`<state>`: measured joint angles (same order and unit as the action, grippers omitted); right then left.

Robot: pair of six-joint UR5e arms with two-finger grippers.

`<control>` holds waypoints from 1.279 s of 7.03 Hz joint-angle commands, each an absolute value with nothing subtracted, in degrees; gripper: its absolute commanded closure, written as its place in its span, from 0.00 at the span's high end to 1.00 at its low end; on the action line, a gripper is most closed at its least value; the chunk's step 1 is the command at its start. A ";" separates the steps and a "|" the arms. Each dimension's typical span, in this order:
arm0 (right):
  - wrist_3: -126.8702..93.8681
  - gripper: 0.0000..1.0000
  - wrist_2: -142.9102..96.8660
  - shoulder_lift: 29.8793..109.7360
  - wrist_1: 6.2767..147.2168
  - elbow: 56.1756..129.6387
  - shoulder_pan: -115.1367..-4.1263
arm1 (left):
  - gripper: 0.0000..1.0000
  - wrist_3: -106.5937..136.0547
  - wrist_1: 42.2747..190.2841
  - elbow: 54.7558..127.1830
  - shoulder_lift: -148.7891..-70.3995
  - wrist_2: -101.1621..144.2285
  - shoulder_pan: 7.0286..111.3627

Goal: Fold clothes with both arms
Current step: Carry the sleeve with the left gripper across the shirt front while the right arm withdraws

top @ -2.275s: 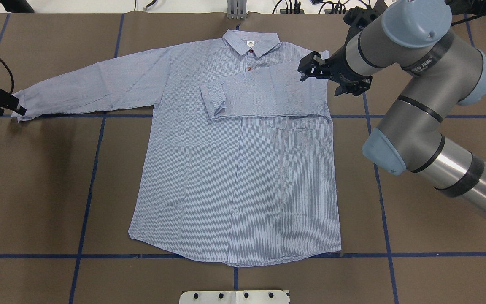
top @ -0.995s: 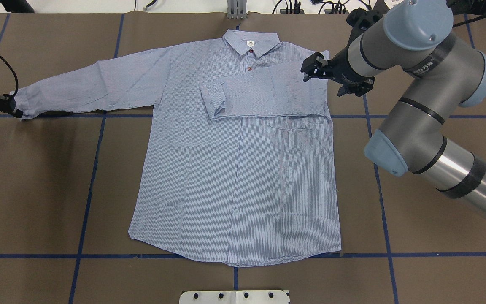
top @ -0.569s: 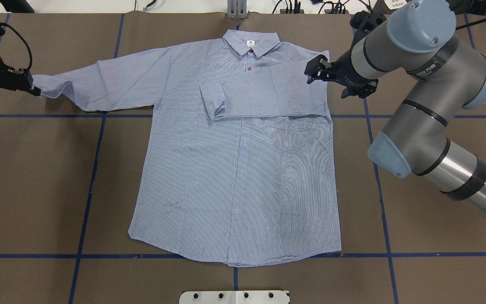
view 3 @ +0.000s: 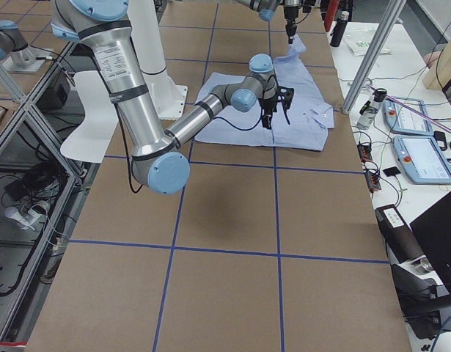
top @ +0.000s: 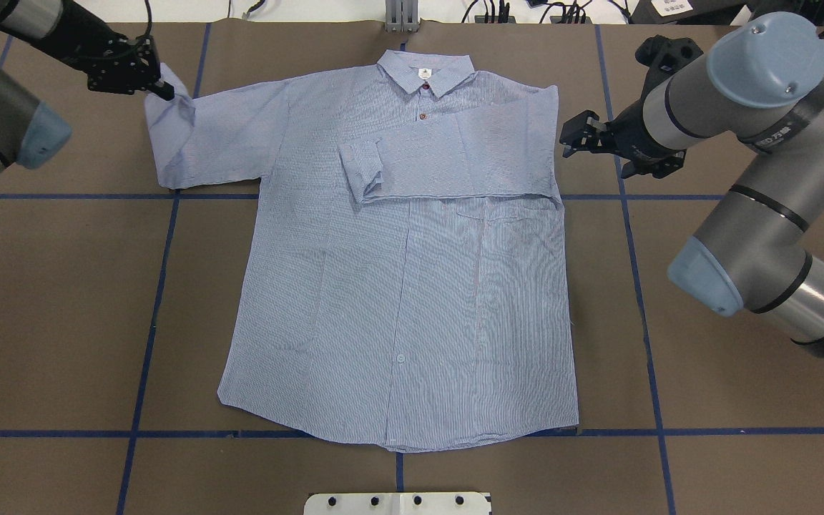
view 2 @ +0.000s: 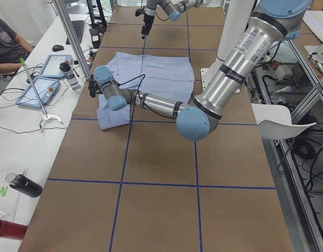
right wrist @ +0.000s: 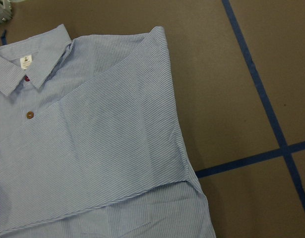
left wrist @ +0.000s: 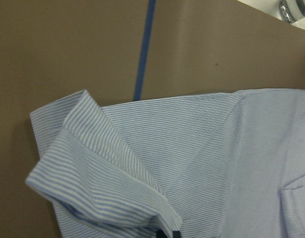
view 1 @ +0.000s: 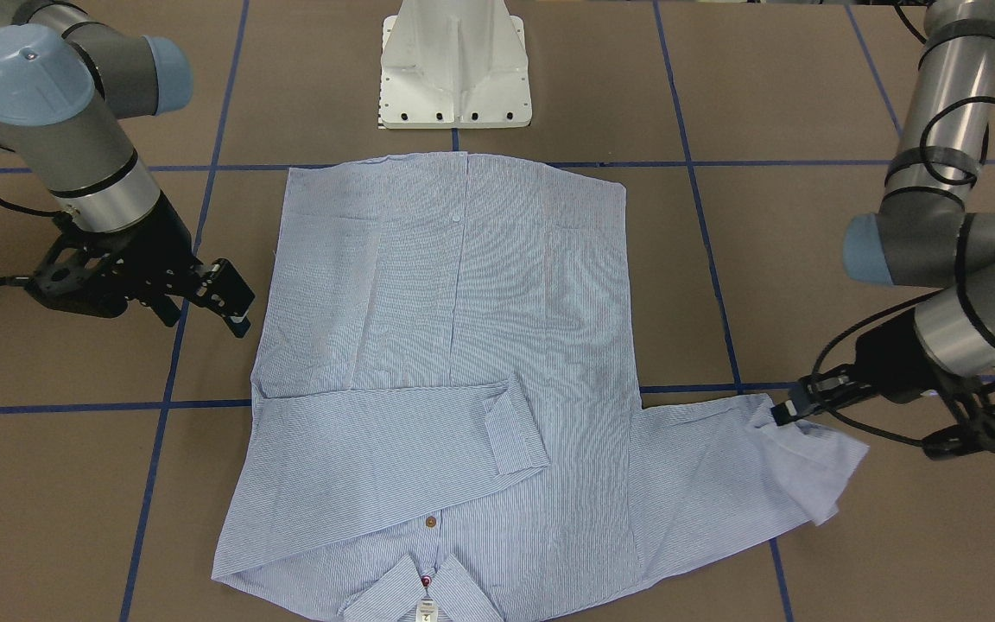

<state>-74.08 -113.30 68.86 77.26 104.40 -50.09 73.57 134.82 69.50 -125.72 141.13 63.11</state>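
Our striped shirt (top: pixel 398 300) lies mid-table, one sleeve (top: pixel 455 161) already folded across its chest. At ten o'clock the left gripper (top: pixel 160 86) pinches the other cuff (top: pixel 169 100) (lifted, mid-fold). The right gripper (top: pixel 571 136) hangs parted, empty, at two o'clock. We judge body folds remain.

A robotics lab, not a home or a shop. Two industrial robot arms (top: pixel 755 179) work beside a white pedestal (view 1: pixel 454 65) at a table (top: pixel 54 300) covered in brown matting and squared off with blue tape (top: pixel 149 336). Aluminium posts (view 3: pixel 377 57) frame it. Alongside runs a white bench (view 2: pixel 14 152) with control tablets (view 2: pixel 38 89) and a keyboard (view 2: pixel 77 31) — a person (view 2: pixel 6 44) sits there — and cables (view 3: pixel 27 180) trail below.
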 commanded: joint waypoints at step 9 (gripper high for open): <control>-68.91 1.00 -113.38 79.45 72.95 105.38 -57.22 | 0.00 101.94 135.09 72.51 -144.05 110.06 35.70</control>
